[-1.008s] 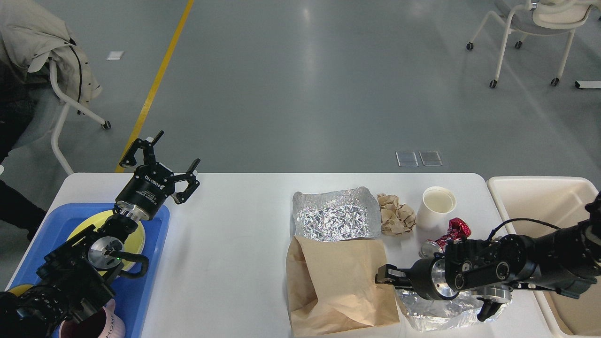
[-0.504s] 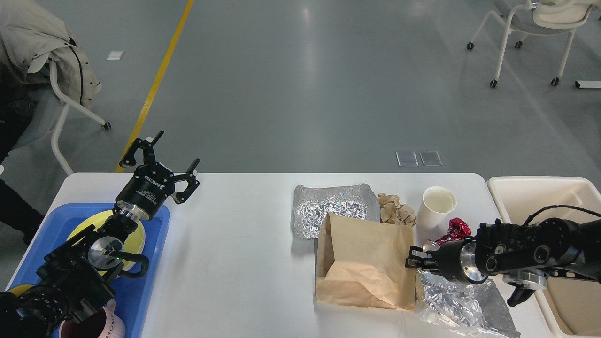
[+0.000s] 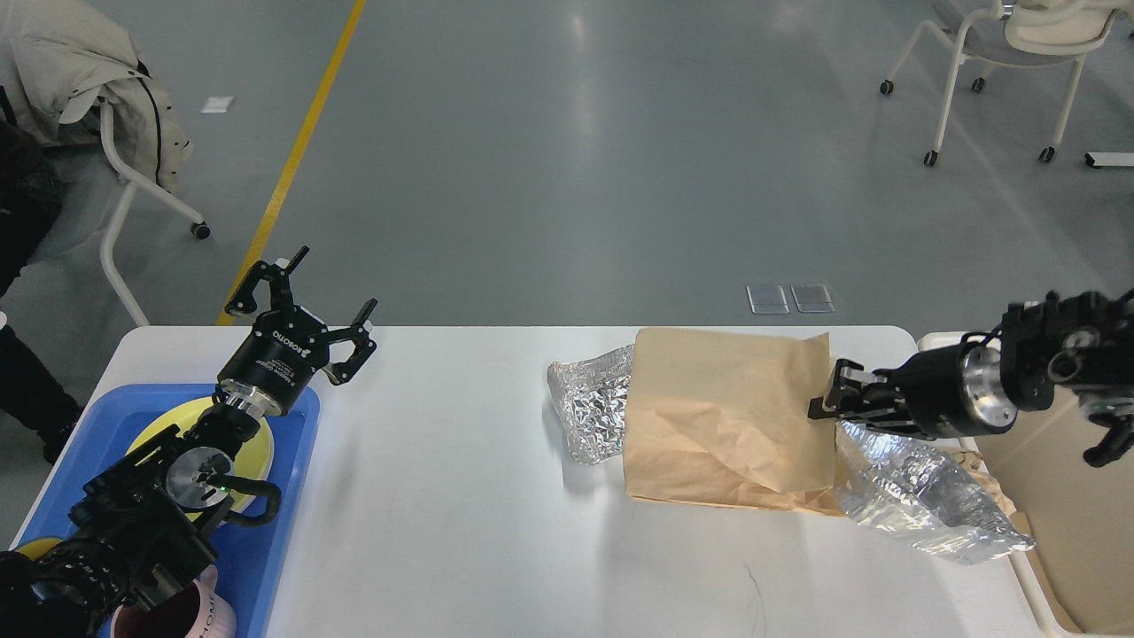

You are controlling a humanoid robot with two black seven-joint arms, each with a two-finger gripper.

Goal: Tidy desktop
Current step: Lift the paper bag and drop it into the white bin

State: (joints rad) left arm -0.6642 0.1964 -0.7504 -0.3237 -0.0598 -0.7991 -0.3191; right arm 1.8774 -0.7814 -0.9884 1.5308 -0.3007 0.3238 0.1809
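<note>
The white desktop [image 3: 443, 461] fills the lower view. My right gripper [image 3: 826, 404] is shut on the right edge of a brown paper bag [image 3: 726, 416] and holds it up over the right part of the desktop. A crumpled foil sheet [image 3: 921, 492] hangs below the gripper and reaches towards the bin. A foil tray [image 3: 592, 403] sticks out from behind the bag's left side. My left gripper [image 3: 337, 280] is open and empty above the far left of the desktop.
A blue tray [image 3: 283, 532] at the left holds a yellow plate [image 3: 257, 443] and a pink mug [image 3: 190, 616]. A beige bin [image 3: 1081, 496] stands at the desktop's right end. Chairs stand on the floor beyond.
My right gripper has carried the paper bag up and to the right, towards the bin, and the foil sheet came with it. The cup and the crumpled scraps are now hidden. The left arm has not moved.
</note>
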